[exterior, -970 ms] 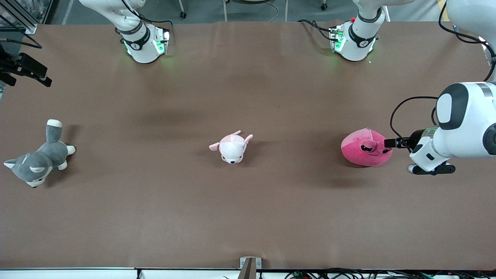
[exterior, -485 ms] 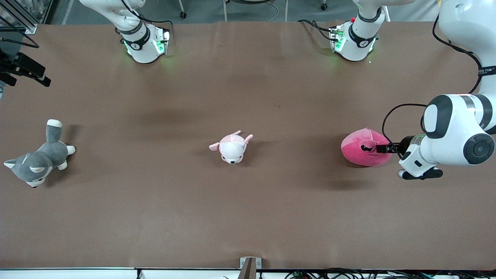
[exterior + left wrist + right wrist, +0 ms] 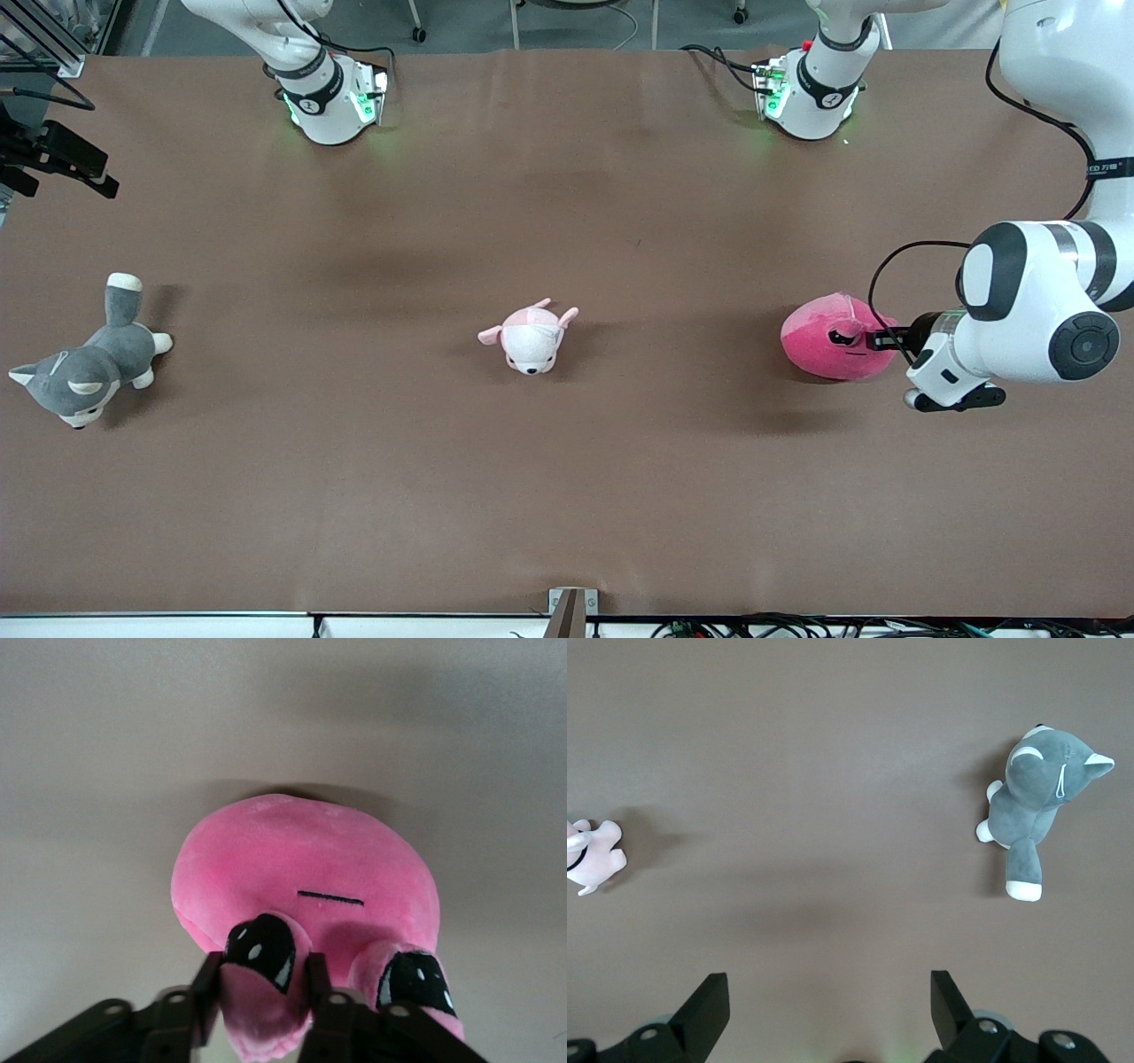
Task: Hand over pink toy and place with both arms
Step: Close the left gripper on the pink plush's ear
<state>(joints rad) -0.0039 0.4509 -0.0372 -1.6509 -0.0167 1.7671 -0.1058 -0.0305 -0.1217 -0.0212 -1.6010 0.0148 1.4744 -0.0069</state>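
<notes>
toys: three on table [image 3: 567, 496] | pink toy [image 3: 828, 341]: one, pinched by left gripper [image 3: 263, 992] | white puppy [image 3: 530, 337]: one | gray cat [image 3: 84, 368]: one | right gripper [image 3: 830, 1005]: waits, fingers wide

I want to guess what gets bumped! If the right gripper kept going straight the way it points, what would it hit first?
The right gripper points straight down with its fingers open. Only bare brown table shows in its line, so probably the table, not the gray plush.
</notes>
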